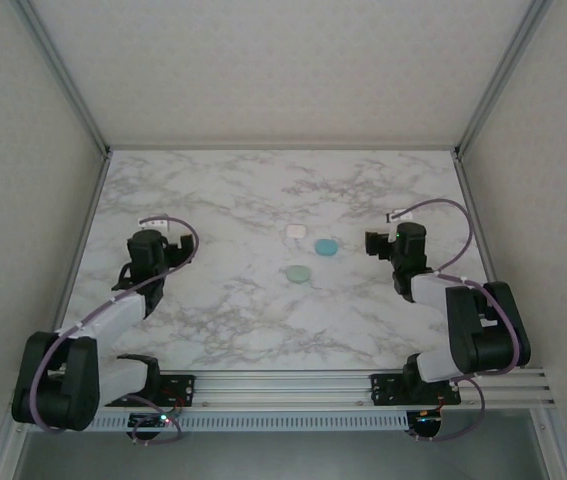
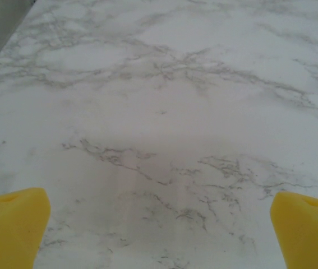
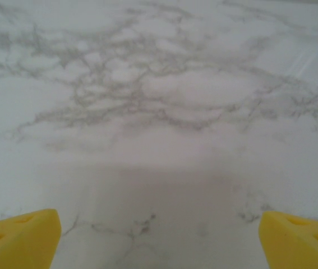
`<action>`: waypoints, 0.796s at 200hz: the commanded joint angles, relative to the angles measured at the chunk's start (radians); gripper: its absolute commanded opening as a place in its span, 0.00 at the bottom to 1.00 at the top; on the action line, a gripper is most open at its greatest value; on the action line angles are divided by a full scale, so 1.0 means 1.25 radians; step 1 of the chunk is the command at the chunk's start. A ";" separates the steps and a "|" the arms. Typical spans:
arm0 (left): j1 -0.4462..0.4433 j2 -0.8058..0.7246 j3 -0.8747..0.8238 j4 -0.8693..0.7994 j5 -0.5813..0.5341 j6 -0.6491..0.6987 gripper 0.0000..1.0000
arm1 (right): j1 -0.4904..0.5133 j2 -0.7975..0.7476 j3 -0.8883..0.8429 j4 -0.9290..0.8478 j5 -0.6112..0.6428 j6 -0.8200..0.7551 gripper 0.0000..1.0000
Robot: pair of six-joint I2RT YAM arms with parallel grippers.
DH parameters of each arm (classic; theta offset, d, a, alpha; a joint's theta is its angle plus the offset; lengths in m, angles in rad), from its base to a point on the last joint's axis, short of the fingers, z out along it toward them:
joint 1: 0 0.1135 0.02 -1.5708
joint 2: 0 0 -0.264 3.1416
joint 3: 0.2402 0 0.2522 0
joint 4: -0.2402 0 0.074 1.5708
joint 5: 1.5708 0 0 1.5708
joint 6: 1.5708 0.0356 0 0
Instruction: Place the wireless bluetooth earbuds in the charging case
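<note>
Three small rounded charging cases lie mid-table: a white one (image 1: 294, 233), a light blue one (image 1: 326, 246) and a pale green one (image 1: 300, 271). The earbuds are hidden or too small to make out. My left gripper (image 2: 159, 227) is open, its yellow fingertips (image 2: 13, 224) wide apart over bare marble. In the top view it (image 1: 153, 238) sits far left of the cases. My right gripper (image 3: 159, 232) is open too, with nothing between its yellow fingertips (image 3: 299, 235). From above it (image 1: 388, 243) hangs just right of the blue case, apart from it.
The marble tabletop (image 1: 233, 320) is fenced by a metal frame and pale walls on the left (image 1: 93, 230), back and right. Both arm bases sit on the rail (image 1: 283, 385) at the near edge.
</note>
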 commanded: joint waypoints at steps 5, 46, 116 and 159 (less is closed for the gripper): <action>0.016 0.042 -0.019 0.172 0.055 0.034 1.00 | -0.031 0.029 -0.094 0.232 -0.094 0.001 0.93; 0.055 0.178 0.001 0.292 0.144 0.029 1.00 | -0.053 0.072 -0.051 0.195 -0.014 0.057 0.99; 0.092 0.281 -0.008 0.389 0.082 -0.038 1.00 | -0.048 0.071 -0.049 0.188 -0.005 0.053 0.99; 0.090 0.278 -0.012 0.393 0.123 -0.024 1.00 | -0.047 0.071 -0.049 0.188 -0.005 0.053 0.99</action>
